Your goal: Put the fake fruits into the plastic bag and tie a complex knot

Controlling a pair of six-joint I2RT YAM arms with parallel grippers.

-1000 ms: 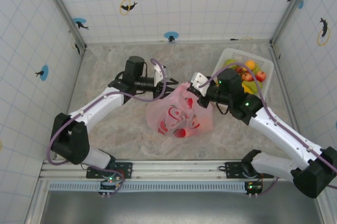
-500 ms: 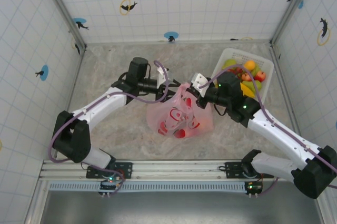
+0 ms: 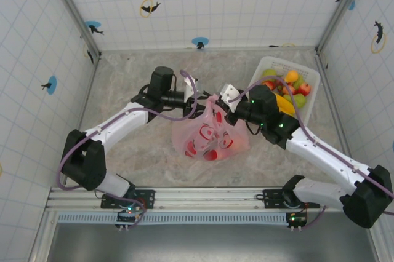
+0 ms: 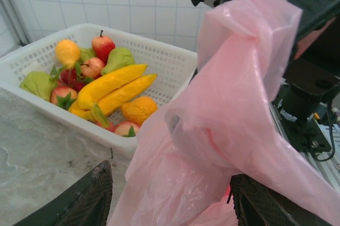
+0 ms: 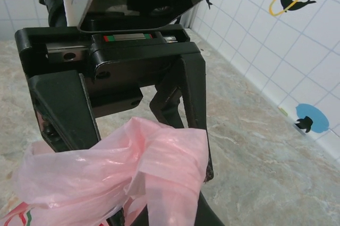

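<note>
Since the left jaws stand apart astride the bag's [image 3: 209, 139] bunched handles [image 5: 122, 167] and only the right jaws pinch them, a pull toward 3 o'clock could slip the plastic free and undo the twist. The bag sits mid-surface [image 3: 141, 157], basket [image 3: 266, 63] at its 2 o'clock.

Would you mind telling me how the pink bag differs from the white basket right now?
The bag is soft, crinkled, see-through pink; the basket is stiff, slatted white. The bag's top is gathered into a bunch; the basket stands open. The basket plainly holds fruit; the bag's red patches could be fruit or print. Both sit on the table.
</note>
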